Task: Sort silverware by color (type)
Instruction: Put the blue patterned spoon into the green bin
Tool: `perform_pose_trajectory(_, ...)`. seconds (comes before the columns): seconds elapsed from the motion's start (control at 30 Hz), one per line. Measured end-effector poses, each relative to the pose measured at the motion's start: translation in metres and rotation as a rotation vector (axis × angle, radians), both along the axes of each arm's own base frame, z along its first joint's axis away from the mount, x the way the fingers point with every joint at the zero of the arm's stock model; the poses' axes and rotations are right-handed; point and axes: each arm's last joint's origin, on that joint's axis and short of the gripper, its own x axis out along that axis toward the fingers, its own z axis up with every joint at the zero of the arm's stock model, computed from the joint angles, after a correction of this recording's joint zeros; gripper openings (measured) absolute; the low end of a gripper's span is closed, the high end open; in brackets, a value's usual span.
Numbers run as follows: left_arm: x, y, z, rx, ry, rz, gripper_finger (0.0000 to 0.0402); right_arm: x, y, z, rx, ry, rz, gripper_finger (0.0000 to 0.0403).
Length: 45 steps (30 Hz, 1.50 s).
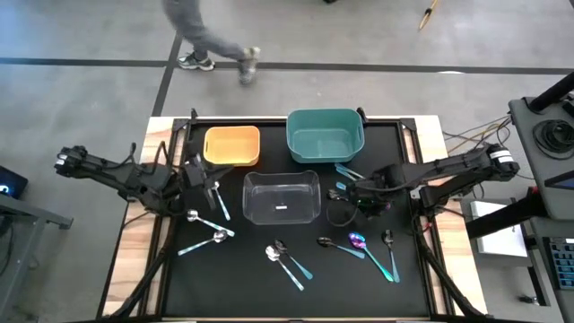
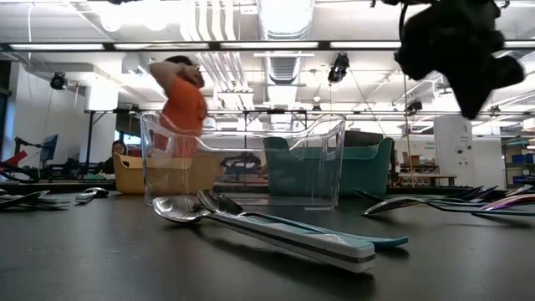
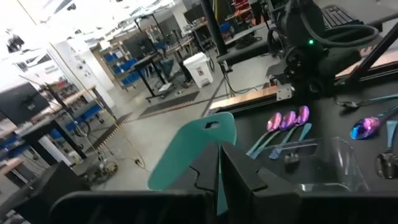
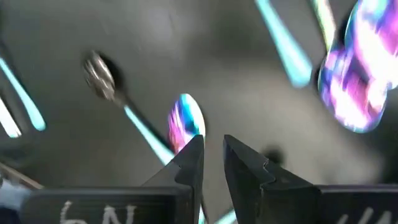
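Spoons lie scattered on the black mat (image 1: 179, 296), light and stiff, with thin teal handles and glossy bowls that would likely slip; a pinch across the flat handle near its middle looks the safest hold.

Left gripper (image 1: 208, 190) hovers between the orange bin (image 1: 232, 145) and the clear bin (image 1: 281, 197), jaws closed tight with nothing visibly between them. Just below it lie 3 silver spoons (image 1: 204, 229), one's handle end meeting another's bowl.

At centre front, 2 more silver spoons (image 1: 285, 260) lie side by side, touching, below the clear bin. That bin appears empty, as do the orange bin and the teal bin (image 1: 325, 135).

Right gripper (image 1: 352, 196) hangs just right of the clear bin, jaws narrowly apart; nothing sits between them. In its wrist view an iridescent spoon (image 4: 185, 124) shows just past the fingertips. Below it on the mat lie 1 dark spoon (image 1: 336, 245), 1 iridescent spoon and another dark one (image 1: 389, 249). More teal handles (image 1: 348, 172) lie by the teal bin; their count is unclear.
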Motion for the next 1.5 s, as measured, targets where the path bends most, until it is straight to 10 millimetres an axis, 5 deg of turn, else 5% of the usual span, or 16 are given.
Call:
perform_pose_trajectory(0.23, -0.001, 0.000, -0.001, -0.008, -0.031, 0.001, 0.0000, 0.003, 0.020, -0.014, 0.217, 0.169, -0.050, 0.0052)
perform_pose_trajectory(0.63, -0.002, 0.001, -0.005, 0.020, 0.018, 0.025, 0.0000, 0.009, 0.044, -0.033, 0.194, 0.240, 0.068, 0.0052)
perform_pose_trajectory(1.5, 0.002, 0.000, -0.006, 0.023, 0.023, 0.024, 0.0000, 0.022, 0.047, -0.045, 0.187, 0.154, 0.225, 0.0052)
